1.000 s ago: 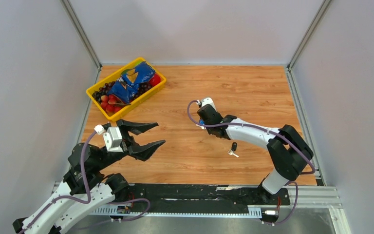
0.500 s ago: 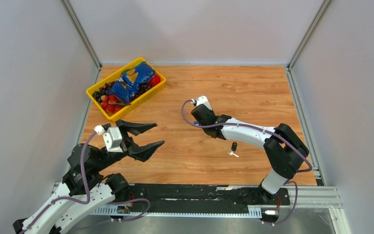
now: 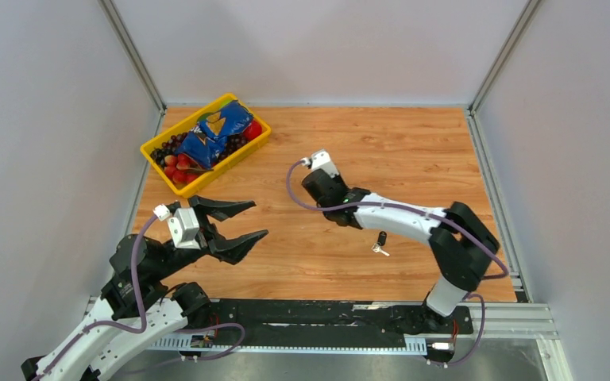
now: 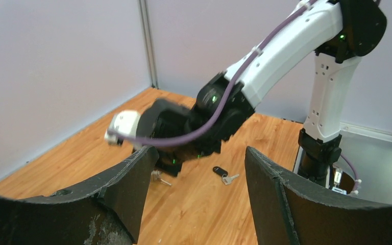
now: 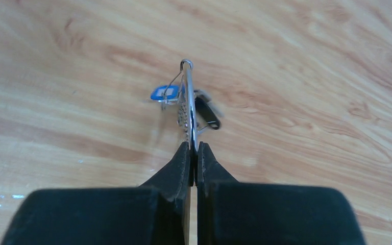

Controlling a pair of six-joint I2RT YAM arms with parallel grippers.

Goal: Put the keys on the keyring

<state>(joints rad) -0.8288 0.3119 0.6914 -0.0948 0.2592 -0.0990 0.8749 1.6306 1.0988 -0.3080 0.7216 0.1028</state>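
My right gripper (image 5: 194,148) is shut on the thin silver keyring (image 5: 188,102), held edge-on just above the wooden table. A blue tag (image 5: 163,93) and a black-headed key (image 5: 206,112) hang from the ring. In the top view this gripper (image 3: 311,193) sits mid-table and hides the ring. A loose key with a black head (image 3: 380,240) lies on the table near the right arm; it also shows in the left wrist view (image 4: 224,174). My left gripper (image 3: 242,221) is open and empty, raised at the near left.
A yellow basket (image 3: 256,144) with a blue bag and red and dark fruit stands at the far left. Grey walls enclose the table on three sides. The black rail runs along the near edge.
My right gripper has moved left and slightly away across the table with the keyring in it. The left arm and the loose key have not moved.
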